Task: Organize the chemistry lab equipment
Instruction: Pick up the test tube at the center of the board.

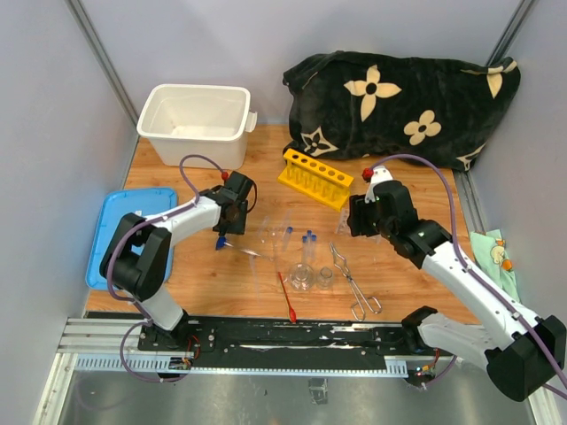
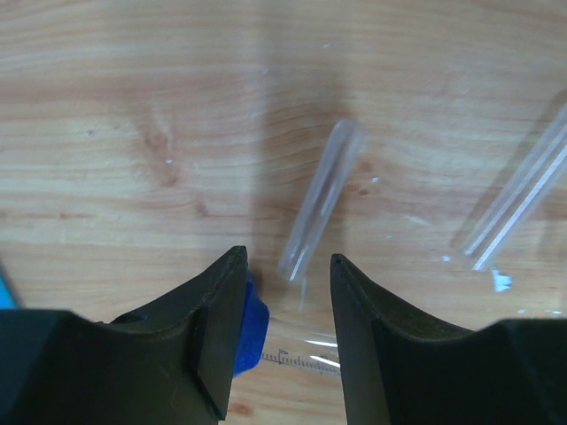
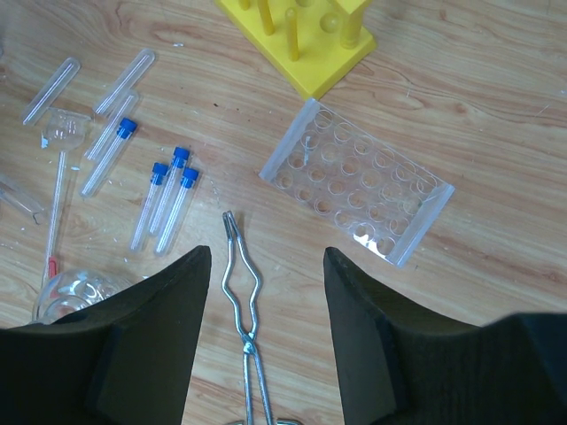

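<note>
Beneath my left jaws, released and apart, a clear dropper with a blue squeeze bulb lies on the wooden tabletop [image 2: 133, 133], its bulb half hidden behind one finger. My right jaws, also released, hang over thin metal tongs [image 3: 250, 345] whose handles run out of view, near a clear plastic holed rack [image 3: 359, 181].

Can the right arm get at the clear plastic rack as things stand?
Probably yes. The right gripper hangs open, and the clear plastic rack lies just ahead of it with nothing on top; the yellow rack and tongs lie apart from it.
</note>
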Robot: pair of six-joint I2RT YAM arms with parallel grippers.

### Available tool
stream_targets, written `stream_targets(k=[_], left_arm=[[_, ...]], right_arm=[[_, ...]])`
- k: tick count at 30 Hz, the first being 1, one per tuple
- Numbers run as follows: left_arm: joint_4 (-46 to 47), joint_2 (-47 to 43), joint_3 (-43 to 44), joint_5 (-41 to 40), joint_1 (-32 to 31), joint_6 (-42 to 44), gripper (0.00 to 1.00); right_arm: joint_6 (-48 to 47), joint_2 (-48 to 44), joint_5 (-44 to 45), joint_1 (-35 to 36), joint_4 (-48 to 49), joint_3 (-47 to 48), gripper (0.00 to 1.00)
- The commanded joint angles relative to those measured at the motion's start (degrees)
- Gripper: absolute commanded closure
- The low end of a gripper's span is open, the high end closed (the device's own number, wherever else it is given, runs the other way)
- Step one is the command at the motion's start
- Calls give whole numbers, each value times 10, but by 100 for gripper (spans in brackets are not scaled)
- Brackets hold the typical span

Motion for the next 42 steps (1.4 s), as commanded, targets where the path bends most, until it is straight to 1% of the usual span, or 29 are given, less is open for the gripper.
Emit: stream_targets(k=[1, 5, 10, 14, 20, 27, 37, 42], left_arm=[[-26, -18, -15, -51, 0, 4, 53], [-23, -21, -27, -35, 0, 9, 54], [-15, -13, -19, -17, 0, 15, 56], [-9, -8, -5, -8, -1, 19, 59], [0, 10, 17, 20, 0, 15, 59], [-16, 45, 57, 21, 0, 13, 59], [-20, 21, 26, 9, 0, 7, 59], [-17, 25, 17, 13, 0, 1, 61]], right_arm=[[-6, 7, -7, 8, 22, -6, 45], [-6, 7, -9, 8, 22, -5, 45], [-6, 3, -8, 8, 22, -9, 45], [-4, 4, -9, 8, 22, -11, 45], [-9, 4, -9, 8, 22, -10, 45], [-15, 2, -2, 8, 17, -8, 45], [-15, 7, -2, 8, 19, -10, 45], [-15, 9, -5, 8, 21, -7, 45]])
